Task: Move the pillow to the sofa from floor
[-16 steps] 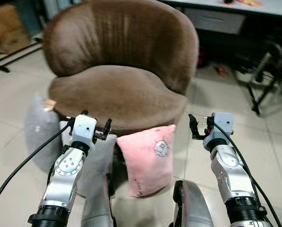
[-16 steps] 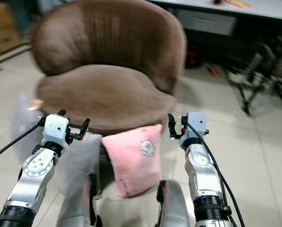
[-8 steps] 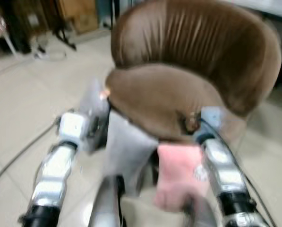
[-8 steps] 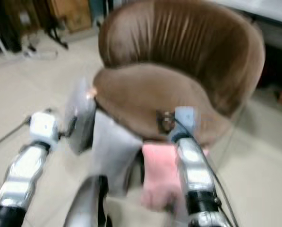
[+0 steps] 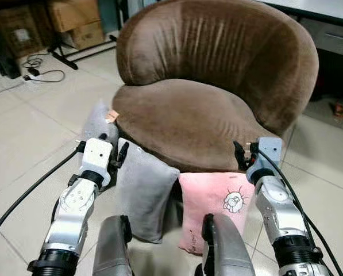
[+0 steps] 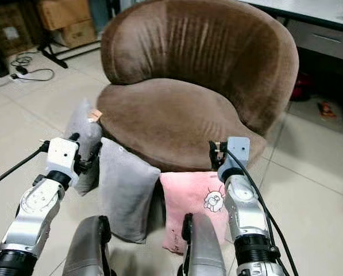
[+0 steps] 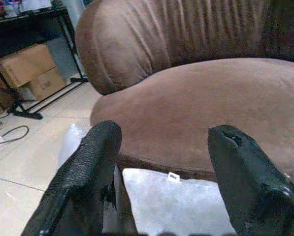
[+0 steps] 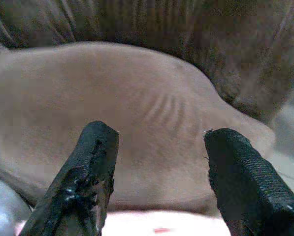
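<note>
A pink pillow (image 5: 214, 198) with a cartoon patch stands on the tiled floor, leaning against the front of the brown sofa chair (image 5: 188, 118). A grey pillow (image 5: 143, 192) leans beside it, and a second grey pillow (image 5: 97, 122) rests against the chair's left side. My left gripper (image 5: 112, 144) hovers open above the grey pillows, holding nothing. My right gripper (image 5: 244, 152) is open over the pink pillow's top right corner, in front of the seat edge. The left wrist view looks past open fingers (image 7: 82, 182) at the seat and a grey pillow (image 7: 176, 201). The right wrist fingers (image 8: 87, 172) frame the seat.
Cardboard boxes (image 5: 73, 20) and a loose cable (image 5: 39, 72) lie at the back left. A desk (image 5: 332, 26) stands behind the chair at the right. My knees (image 5: 226, 247) are just in front of the pillows. Open tiled floor (image 5: 22, 144) spreads to the left.
The camera swung and blurred, then settled: the chair sits further right in the picture and the grey pillows show more. Both arms keep their pose with grippers open.
</note>
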Available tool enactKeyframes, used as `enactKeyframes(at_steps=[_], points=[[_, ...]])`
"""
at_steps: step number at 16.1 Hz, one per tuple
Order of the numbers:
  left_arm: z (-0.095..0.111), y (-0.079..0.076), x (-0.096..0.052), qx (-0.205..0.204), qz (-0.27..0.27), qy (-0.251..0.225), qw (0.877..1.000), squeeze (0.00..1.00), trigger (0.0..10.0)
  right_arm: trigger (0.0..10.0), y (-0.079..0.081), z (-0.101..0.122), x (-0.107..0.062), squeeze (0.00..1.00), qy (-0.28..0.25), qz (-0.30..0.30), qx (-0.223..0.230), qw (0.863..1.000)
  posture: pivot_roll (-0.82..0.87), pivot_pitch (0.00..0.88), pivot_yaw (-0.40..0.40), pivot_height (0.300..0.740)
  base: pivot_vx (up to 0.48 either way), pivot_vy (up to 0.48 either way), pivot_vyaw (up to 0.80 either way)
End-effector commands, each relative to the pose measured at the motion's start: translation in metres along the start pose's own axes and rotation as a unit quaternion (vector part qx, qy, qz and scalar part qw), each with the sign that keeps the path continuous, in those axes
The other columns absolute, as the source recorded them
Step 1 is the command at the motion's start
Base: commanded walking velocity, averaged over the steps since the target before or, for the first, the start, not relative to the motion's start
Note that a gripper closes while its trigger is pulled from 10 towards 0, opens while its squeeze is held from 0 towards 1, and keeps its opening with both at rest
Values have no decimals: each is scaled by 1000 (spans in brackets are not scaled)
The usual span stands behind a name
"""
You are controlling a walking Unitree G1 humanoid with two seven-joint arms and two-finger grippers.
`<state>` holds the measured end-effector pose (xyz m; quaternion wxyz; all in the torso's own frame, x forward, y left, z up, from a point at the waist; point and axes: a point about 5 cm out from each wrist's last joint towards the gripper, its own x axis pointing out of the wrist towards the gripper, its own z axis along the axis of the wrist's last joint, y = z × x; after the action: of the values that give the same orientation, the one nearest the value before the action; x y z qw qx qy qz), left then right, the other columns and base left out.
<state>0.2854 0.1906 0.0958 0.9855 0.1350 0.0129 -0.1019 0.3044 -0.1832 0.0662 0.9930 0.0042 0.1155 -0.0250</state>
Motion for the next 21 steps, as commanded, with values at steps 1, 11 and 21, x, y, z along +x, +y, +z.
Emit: enactKeyframes(at_steps=[1, 11, 21], points=[[2, 1, 0, 16, -12, -5, 1000, 0, 10000, 10000, -6, -7, 2, 0, 30, -10, -11, 999, 19, 0, -22, 526, 0, 0, 0], [3, -26, -19, 26, -104, -4, 994, 0, 10000, 10000, 9, -12, 1, 0, 37, 63, -7, 997, 5, 185, 4, 421, 0, 0, 0], [22, -16, -31, 27, -176, -9, 984, 0, 10000, 10000, 65, -11, 37, 0, 100, 84, -11, 991, 74, 295, 2, 421, 0, 0, 0]])
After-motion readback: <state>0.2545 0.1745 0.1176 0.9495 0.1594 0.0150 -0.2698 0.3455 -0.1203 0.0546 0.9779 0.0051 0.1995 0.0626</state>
